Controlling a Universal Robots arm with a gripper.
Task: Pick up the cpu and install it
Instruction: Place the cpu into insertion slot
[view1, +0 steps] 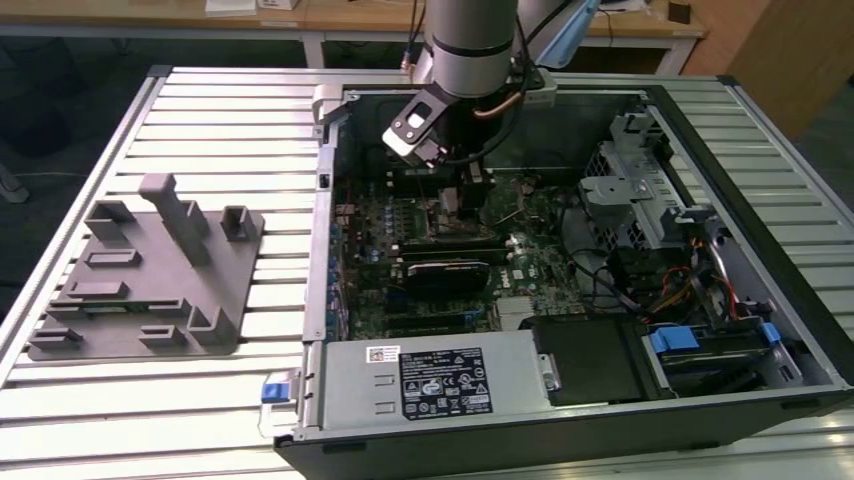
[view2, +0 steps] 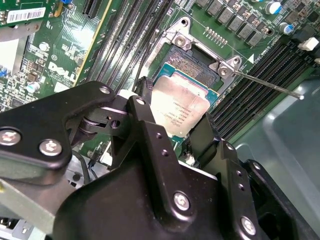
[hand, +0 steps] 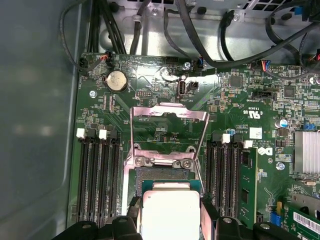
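My gripper (view2: 176, 120) is spread to a wide span on the cpu (view2: 181, 102), with a finger (view2: 142, 112) pressed on each of two opposite edges, so the chip lies flat between them. Just past its far edge I see the socket (view2: 192, 64), partly uncovered. I judge the chip slightly short of it. Beyond, the metal clamp frame (hand: 170, 117) stands open.

The cpu (view2: 180, 107), flat, square and silver-topped, lay face-up over the open socket (view2: 192, 62), leaving one strip of contacts bare.
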